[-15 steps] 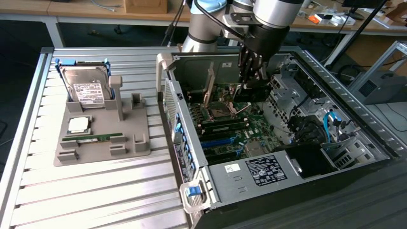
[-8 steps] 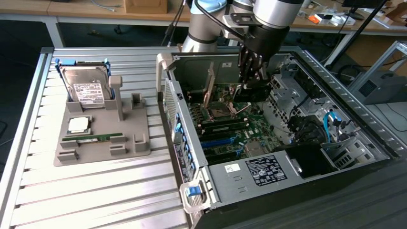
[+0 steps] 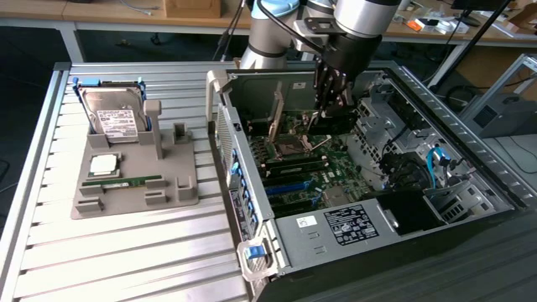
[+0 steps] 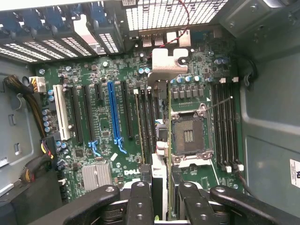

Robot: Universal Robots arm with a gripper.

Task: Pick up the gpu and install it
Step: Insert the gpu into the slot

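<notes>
The gpu (image 4: 167, 117) sits edge-on between my fingers (image 4: 140, 202), and its silver bracket (image 4: 167, 62) points toward the case's rear grille. My gripper (image 4: 164, 208) is shut on it. In the exterior view the gripper (image 3: 328, 108) reaches down into the open computer case (image 3: 251, 207), and the dark gpu (image 3: 333, 123) hangs upright just above the motherboard (image 3: 315, 170). The card hovers between the black expansion slots (image 4: 145, 122) and the CPU socket (image 4: 187, 136). Whether it touches a slot I cannot tell.
A blue slot (image 4: 114, 112) and a white slot (image 4: 61, 112) lie beside the black ones. Case walls and drive bays (image 3: 394, 126) close in around the arm. On the exterior view's left, a grey holder (image 3: 168, 189) carries a hard drive (image 3: 113, 116), a CPU (image 3: 105, 165) and a memory stick (image 3: 122, 182).
</notes>
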